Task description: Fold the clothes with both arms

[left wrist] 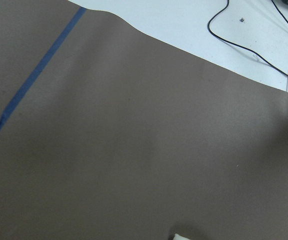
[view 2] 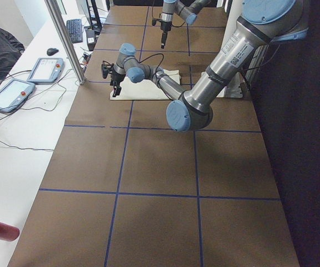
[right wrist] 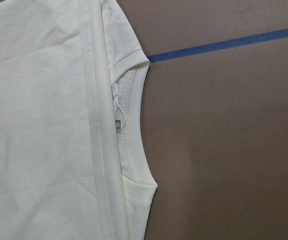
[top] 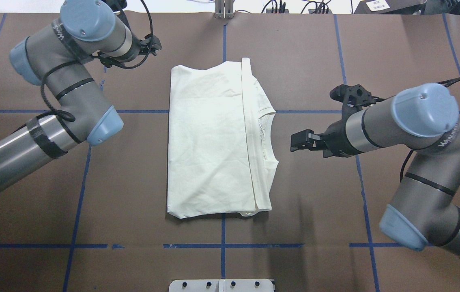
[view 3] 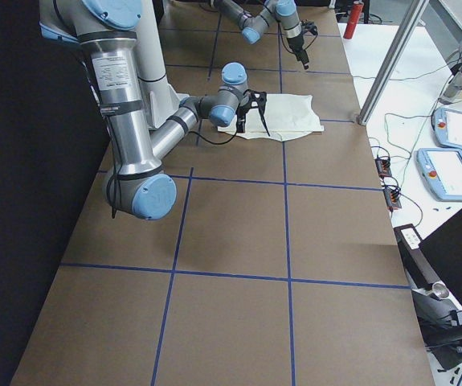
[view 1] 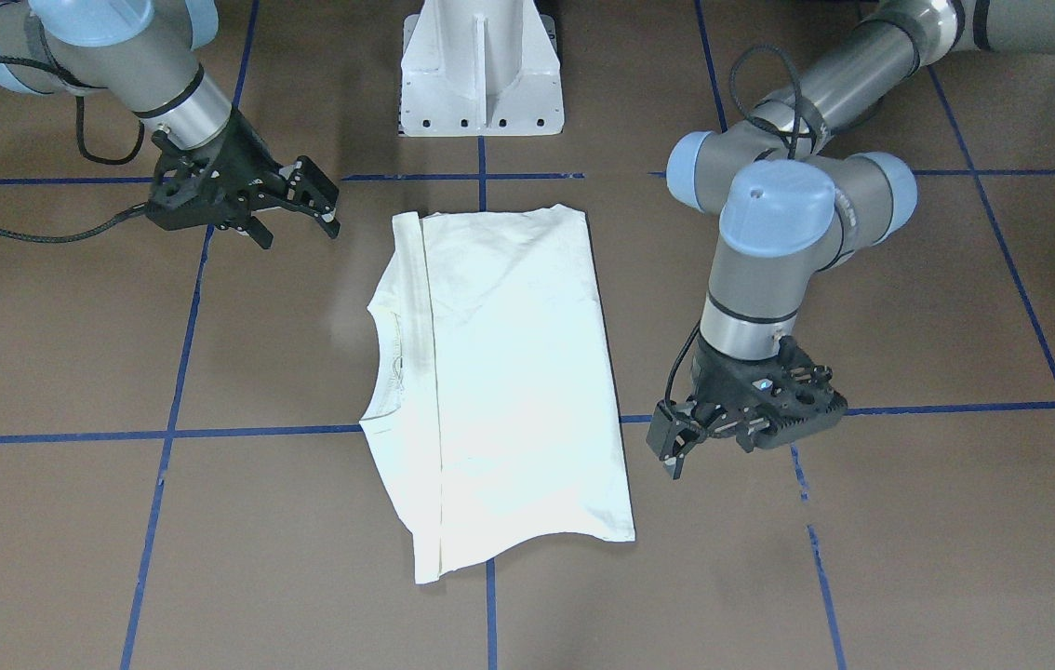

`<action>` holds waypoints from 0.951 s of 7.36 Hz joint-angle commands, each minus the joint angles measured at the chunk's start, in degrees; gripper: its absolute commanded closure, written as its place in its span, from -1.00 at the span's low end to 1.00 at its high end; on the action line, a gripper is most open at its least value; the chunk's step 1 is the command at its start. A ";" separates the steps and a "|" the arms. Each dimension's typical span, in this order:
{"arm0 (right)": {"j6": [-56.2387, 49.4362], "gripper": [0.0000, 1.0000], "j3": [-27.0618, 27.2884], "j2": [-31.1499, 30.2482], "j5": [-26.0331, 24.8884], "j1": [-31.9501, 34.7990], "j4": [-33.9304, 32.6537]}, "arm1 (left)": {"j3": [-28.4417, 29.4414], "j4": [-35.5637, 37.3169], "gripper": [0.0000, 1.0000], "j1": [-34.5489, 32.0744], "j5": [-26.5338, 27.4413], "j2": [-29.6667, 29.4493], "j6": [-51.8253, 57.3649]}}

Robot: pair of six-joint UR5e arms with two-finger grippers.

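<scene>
The cream-white shirt (top: 209, 142) lies flat and folded, plain side up, in the middle of the brown tabletop (top: 315, 223). Its neckline (right wrist: 131, 130) faces the robot's right, and a folded strip runs along that side. A small label (right wrist: 117, 124) shows inside the collar.

The right end effector (view 1: 298, 233) hangs just right of the neckline, clear of the cloth, with its fingers spread and empty. The left end effector (view 1: 732, 437) hangs off the shirt's far left corner, also spread and holding nothing. Blue tape lines (top: 222, 245) cross the tabletop, and the white pedestal base (view 1: 481, 74) stands at its near edge.
</scene>
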 commanded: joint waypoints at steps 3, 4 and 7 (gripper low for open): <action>-3.64 -1.00 -9.05 16.05 -14.17 -12.91 -20.19 | -19.51 4.69 -1.00 2.01 -5.20 10.31 0.74; -3.64 -1.00 -12.02 17.55 -15.50 -15.38 -21.09 | -19.43 4.69 -1.00 2.36 -5.11 10.32 0.65; -4.17 -1.00 -16.01 21.60 -14.98 -16.54 -28.61 | -19.43 4.69 -1.00 2.63 -5.20 10.76 0.56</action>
